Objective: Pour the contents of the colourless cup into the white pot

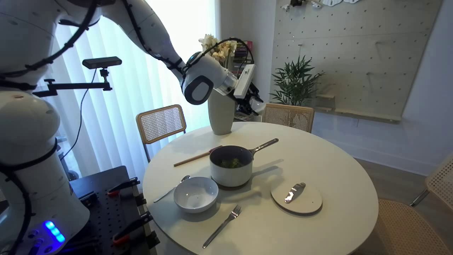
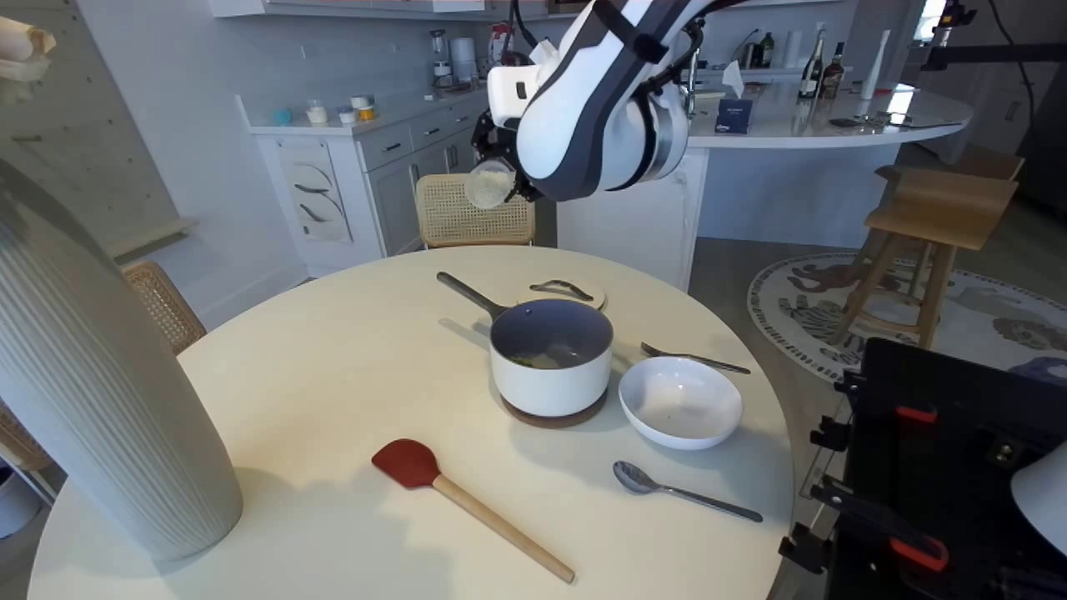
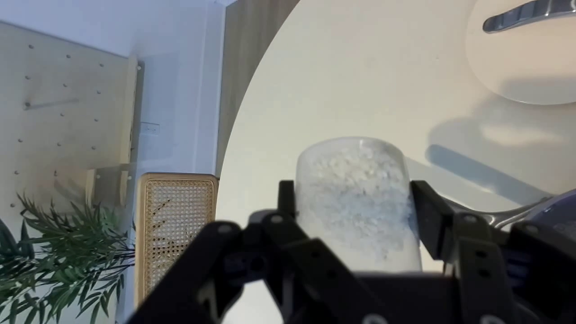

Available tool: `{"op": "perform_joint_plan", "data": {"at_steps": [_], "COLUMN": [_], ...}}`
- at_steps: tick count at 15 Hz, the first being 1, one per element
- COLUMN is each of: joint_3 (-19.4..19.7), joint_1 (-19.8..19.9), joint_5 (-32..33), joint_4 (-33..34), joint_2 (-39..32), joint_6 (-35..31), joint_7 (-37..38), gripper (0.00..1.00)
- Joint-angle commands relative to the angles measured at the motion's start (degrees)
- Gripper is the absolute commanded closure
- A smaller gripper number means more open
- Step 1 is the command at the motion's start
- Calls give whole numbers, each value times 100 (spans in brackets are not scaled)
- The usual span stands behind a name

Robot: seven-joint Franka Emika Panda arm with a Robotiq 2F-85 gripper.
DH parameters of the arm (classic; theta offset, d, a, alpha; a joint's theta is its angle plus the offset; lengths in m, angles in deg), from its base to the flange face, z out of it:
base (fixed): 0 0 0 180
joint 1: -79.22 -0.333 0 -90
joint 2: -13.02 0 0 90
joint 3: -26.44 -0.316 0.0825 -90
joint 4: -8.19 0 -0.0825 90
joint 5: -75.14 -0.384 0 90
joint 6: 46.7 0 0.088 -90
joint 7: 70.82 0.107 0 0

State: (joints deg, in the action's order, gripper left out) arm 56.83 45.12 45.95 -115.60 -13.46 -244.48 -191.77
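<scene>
The clear colourless cup point(image 3: 355, 202) is held high over the table, with pale, grainy contents visible through its wall. On either side of it, the black fingers of my gripper point(image 3: 353, 198) press against the cup. In both exterior views the cup point(image 1: 258, 105) point(image 2: 489, 185) looks tilted at the end of the arm. Lower down, the white pot point(image 1: 231, 173) point(image 2: 550, 388) stands on a round brown mat, some green bits inside and its long handle sticking out. Only part of the pot point(image 3: 555, 211) shows at the right edge of the wrist view.
A white bowl point(image 1: 185, 203) sits beside the pot, with a spoon point(image 2: 638, 478) and a fork point(image 1: 223, 226) nearby. The round lid point(image 1: 311, 202) lies on the table. A red spatula point(image 2: 408, 463) and a tall pale vase point(image 1: 221, 117) are also on the table point(image 1: 336, 170).
</scene>
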Motion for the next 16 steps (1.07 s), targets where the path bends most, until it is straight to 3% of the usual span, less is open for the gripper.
{"op": "perform_joint_plan", "data": {"at_steps": [1, 2, 3, 13, 14, 16], "joint_3": [-558, -153, -243, -205, -205, -317], "joint_1": [408, 87, 141, 132, 132, 233], "joint_5": [268, 17, 23, 23, 23, 95], "joint_4": [-759, -205, -314, -263, -263, -283], "joint_2": [421, 43, 44, 18, 18, 9], "joint_6": [-112, 5, 1, 1, 1, -74], "joint_7": [495, 226, 246, 245, 245, 269], "gripper": [61, 61, 36, 36, 61, 61]}}
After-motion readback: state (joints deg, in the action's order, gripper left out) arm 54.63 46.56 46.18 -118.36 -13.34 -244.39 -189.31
